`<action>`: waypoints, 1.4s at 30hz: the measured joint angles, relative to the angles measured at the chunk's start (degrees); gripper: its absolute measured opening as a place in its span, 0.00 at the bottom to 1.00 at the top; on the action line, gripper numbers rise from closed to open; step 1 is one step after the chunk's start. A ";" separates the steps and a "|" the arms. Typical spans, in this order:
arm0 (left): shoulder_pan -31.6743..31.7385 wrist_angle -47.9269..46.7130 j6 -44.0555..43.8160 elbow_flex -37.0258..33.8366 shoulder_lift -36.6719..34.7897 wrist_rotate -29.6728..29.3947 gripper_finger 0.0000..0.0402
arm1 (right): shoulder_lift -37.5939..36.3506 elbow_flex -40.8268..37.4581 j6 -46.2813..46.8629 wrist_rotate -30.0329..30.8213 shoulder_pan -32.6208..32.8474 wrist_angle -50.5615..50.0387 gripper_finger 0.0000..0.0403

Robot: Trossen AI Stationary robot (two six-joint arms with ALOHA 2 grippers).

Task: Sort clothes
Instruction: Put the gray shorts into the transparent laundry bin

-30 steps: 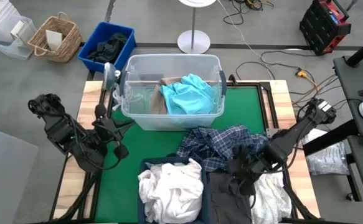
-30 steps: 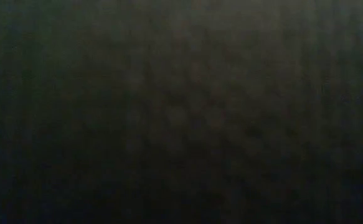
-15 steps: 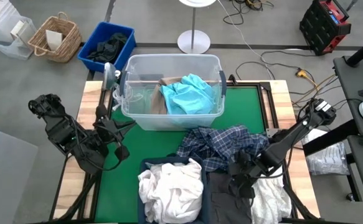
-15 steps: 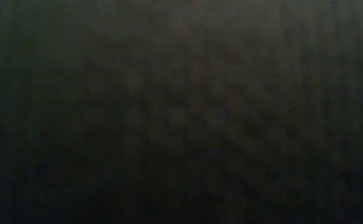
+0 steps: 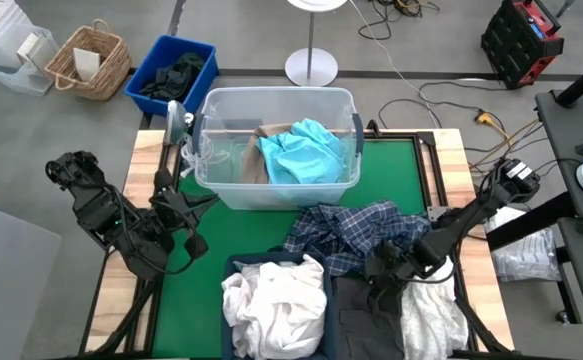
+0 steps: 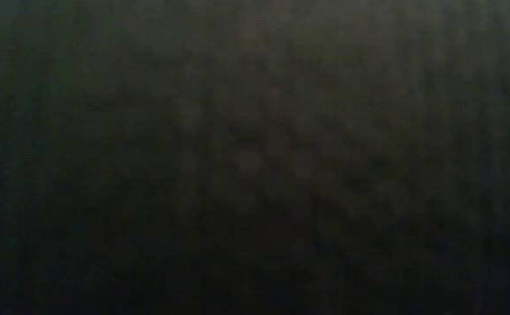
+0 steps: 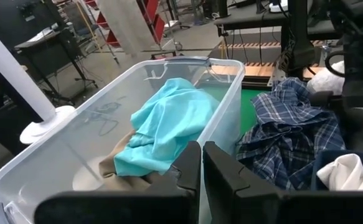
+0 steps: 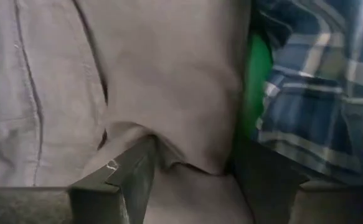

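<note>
The clothes lie in groups. A teal garment (image 5: 301,150) and a beige one (image 5: 255,165) fill the clear tub (image 5: 273,98). White clothes (image 5: 271,305) sit in a navy bin (image 5: 233,266). A plaid shirt (image 5: 356,235), a dark grey garment (image 5: 366,320) and a white one (image 5: 433,320) lie at the near right. My right gripper (image 5: 374,278) stands open, down on the dark grey garment (image 8: 137,74). My left gripper (image 5: 199,201), shut and holding nothing (image 7: 201,168), hovers left of the tub. My right gripper comes from above, slanting down, with its open fingertips (image 8: 128,171) set on the dark grey garment near the edge that lies beside the plaid shirt (image 8: 318,93). A raised fold of the grey cloth (image 8: 190,158) stands between the two fingers. The garment lies rucked up on the table.
A green mat (image 5: 206,290) covers the table's middle. Beyond the far left edge stand a blue bin of dark clothes (image 5: 171,75) and a wicker basket (image 5: 89,62). A white lamp base (image 5: 311,66) sits behind the tub. The low view is dark.
My right gripper has come down onto the dark grey garment and moved a little away from the plaid shirt. The clothes lie as before.
</note>
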 joint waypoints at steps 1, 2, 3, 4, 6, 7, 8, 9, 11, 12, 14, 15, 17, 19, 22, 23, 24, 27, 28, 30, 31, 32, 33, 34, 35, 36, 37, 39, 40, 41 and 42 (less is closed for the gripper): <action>0.00 0.24 0.00 0.00 0.00 0.00 0.00 | 0.00 -0.42 -0.29 -0.25 0.00 1.02 0.50; 0.00 0.44 0.00 0.00 0.00 0.00 0.00 | 0.00 -0.83 -0.58 -0.27 0.00 1.79 0.49; 0.00 0.53 0.00 0.00 0.00 0.00 0.00 | 0.02 -1.29 -0.78 -0.27 0.00 2.48 0.47; -0.01 0.66 0.00 0.00 0.00 0.00 0.00 | 0.30 -1.70 -0.86 -0.26 -0.07 3.09 0.46; -0.02 0.90 0.00 0.00 0.00 0.00 0.00 | 0.91 -2.48 -0.97 -0.28 -0.11 3.53 0.42; 0.00 0.92 -0.01 0.00 0.00 0.00 0.00 | 1.30 -2.89 -0.86 -0.33 -0.11 3.48 0.39; 0.00 0.96 -0.01 0.00 0.00 -0.02 0.00 | 1.93 -3.06 -0.60 -0.39 -0.11 3.58 0.36; -0.01 0.97 0.00 0.00 0.00 0.00 0.00 | 2.45 -3.15 -0.61 -0.39 -0.11 3.84 0.33; 0.00 1.01 0.00 0.00 0.00 -0.02 0.00 | 3.42 -3.29 -1.14 -0.39 -0.11 3.96 0.25; 0.00 1.15 0.00 0.00 0.00 -0.04 0.00 | 3.94 -3.29 -1.24 -0.39 -0.10 4.33 0.19; 0.00 1.39 0.00 0.00 0.00 -0.02 0.00 | 4.64 -3.29 -1.62 -0.41 -0.09 4.82 0.08; 0.00 1.50 0.00 0.00 0.00 -0.02 0.00 | 4.68 -3.26 -1.80 -0.43 -0.09 4.84 0.06; 0.00 2.15 0.00 0.00 0.00 -0.02 0.00 | 4.44 -2.65 -1.81 -0.42 -0.09 3.94 0.04; -0.01 2.83 0.03 0.00 0.00 -0.01 0.00 | 3.33 -1.62 -1.44 -0.44 -0.09 2.12 0.03; 0.00 4.14 0.97 0.00 0.00 0.00 0.00 | 1.17 1.34 -1.28 -0.36 -0.09 -2.11 0.03; -0.01 4.53 1.34 0.00 0.00 -0.02 0.00 | 0.51 2.61 -1.24 0.06 -0.09 -4.37 0.03; -0.01 4.81 1.84 0.00 0.00 0.00 0.00 | -0.10 3.96 -1.25 0.84 -0.07 -6.60 0.03; 0.00 5.53 2.68 0.00 0.00 0.00 0.00 | -1.75 8.79 -1.56 4.27 -0.09 -13.53 0.03; -0.01 5.79 2.75 0.00 0.00 -0.02 0.00 | -1.99 10.63 -1.91 5.80 -0.09 -15.96 0.03; -0.01 6.22 2.91 0.00 0.00 0.00 0.00 | -2.10 14.59 -3.31 8.89 -0.09 -21.28 0.03; 0.00 6.74 3.28 0.00 0.00 -0.02 0.00 | -2.07 16.70 -4.14 10.26 -0.09 -23.83 0.03; -0.02 7.48 3.89 0.00 0.00 -0.02 0.00 | -2.03 18.84 -4.85 11.83 -0.09 -25.68 0.02; 0.00 8.05 4.51 0.00 0.00 -0.11 0.00 | -2.03 20.96 -5.59 13.37 -0.09 -27.15 0.02; -0.01 8.81 4.96 0.00 0.00 -0.88 0.00 | -2.03 22.96 -6.34 14.94 -0.09 -28.38 0.02; -0.01 9.84 5.14 0.00 0.00 -2.25 0.00 | -2.03 24.96 -7.30 16.70 -0.09 -29.62 0.02; -0.02 10.70 5.19 0.00 0.00 -4.05 0.00 | -2.03 26.77 -7.89 18.42 -0.09 -30.46 0.02; -0.02 11.51 5.24 0.00 0.00 -5.82 0.00 | -2.03 28.68 -8.57 20.44 -0.09 -31.38 0.02; -0.01 12.75 5.35 0.02 -0.02 -8.05 0.00 | -2.03 32.33 -9.52 24.22 -0.09 -32.98 0.02; -0.02 13.04 5.78 0.02 -0.02 -8.58 0.00 | -2.05 34.03 -10.57 25.96 -0.09 -33.65 0.02; 0.00 13.77 6.51 0.02 -0.02 -8.61 0.00 | -2.05 35.71 -11.23 27.81 -0.09 -34.05 0.02; 0.00 14.59 7.50 0.02 -0.02 -8.57 0.00 | -2.05 37.18 -12.11 29.69 -0.09 -34.17 0.02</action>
